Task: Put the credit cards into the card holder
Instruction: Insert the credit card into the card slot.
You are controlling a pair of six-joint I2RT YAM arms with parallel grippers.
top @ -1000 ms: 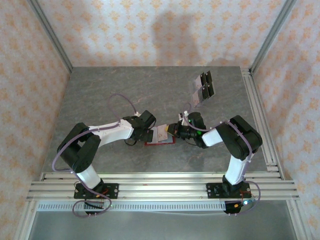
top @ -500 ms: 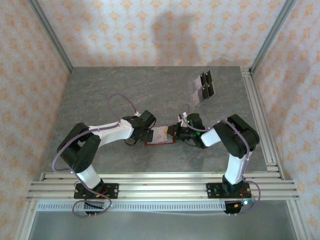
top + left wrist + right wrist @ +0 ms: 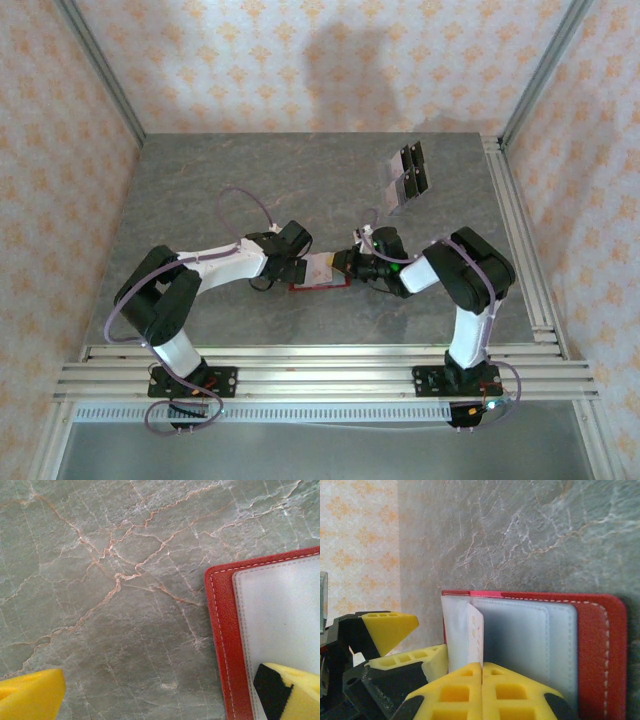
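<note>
Clenched on a credit card [image 3: 475, 635], the right gripper [image 3: 481, 666] had edged further onto the card holder [image 3: 600, 650], probably seating the card deeper, while the spread-open left gripper [image 3: 297, 265] pinned the holder down.

High above the near edge of the table [image 3: 200, 180], looking down over all of it. Left wrist: very close, facing straight down. Right wrist: very close, skimming low. Shared throughout: card holder [image 3: 322, 280].

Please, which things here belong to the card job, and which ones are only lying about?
Belong to the job: card holder; credit cards lying far right; pale card pinched in the right gripper.
Only around: table; aluminium rails; patterned walls.
</note>
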